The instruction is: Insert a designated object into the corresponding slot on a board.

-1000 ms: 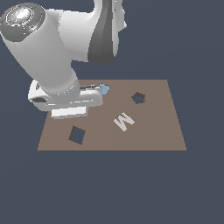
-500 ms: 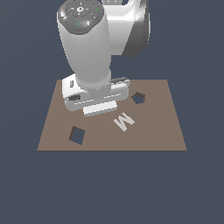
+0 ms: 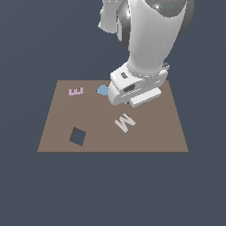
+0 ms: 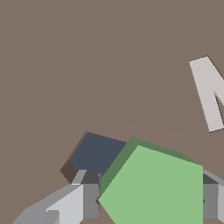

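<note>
In the wrist view my gripper (image 4: 148, 197) is shut on the light-green block (image 4: 157, 188), with one finger (image 4: 87, 197) on each side of it. The dark polygonal slot (image 4: 94, 153) lies just beside the block and is partly covered by it. The block is offset from the slot, not seated in it. In the exterior view the gripper (image 3: 132, 102) hangs low over the brown board (image 3: 57, 132), right of its middle. There the arm hides the slot and nearly all of the block.
On the board lie a grey letter M (image 3: 124, 122), also in the wrist view (image 4: 210, 92), a pink letter E (image 3: 76, 91) and a light-blue blob (image 3: 103, 90). A dark diamond-turned square hole (image 3: 78, 136) sits near the front at the exterior view's left.
The arm has swung from the board's left part toward the exterior view's right. It now covers the polygonal slot. The pink E and the blue blob have come into view.
</note>
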You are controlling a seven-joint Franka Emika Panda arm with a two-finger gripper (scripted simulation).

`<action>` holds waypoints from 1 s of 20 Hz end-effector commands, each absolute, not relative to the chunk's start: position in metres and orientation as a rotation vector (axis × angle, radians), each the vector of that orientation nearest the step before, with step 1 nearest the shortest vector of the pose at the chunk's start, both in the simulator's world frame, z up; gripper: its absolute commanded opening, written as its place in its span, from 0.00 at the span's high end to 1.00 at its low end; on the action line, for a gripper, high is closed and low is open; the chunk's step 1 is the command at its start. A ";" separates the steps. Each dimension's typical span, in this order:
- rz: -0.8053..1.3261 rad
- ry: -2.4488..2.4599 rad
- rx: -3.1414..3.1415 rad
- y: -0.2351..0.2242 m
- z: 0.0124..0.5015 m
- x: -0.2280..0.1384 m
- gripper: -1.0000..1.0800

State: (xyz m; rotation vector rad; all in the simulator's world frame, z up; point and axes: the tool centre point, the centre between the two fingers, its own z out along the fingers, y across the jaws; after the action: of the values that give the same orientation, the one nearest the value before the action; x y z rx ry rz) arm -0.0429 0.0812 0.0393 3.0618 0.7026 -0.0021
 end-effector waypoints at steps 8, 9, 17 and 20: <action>-0.003 0.770 3.045 0.109 0.040 -0.055 1.00; -0.003 0.770 3.045 0.109 0.039 -0.055 1.00; -0.002 0.772 3.044 0.111 0.031 -0.056 0.04; -0.002 0.772 3.044 0.111 0.031 -0.056 0.04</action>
State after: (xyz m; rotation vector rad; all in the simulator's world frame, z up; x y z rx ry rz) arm -0.0557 0.1109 0.0307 3.0441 0.7725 -0.0024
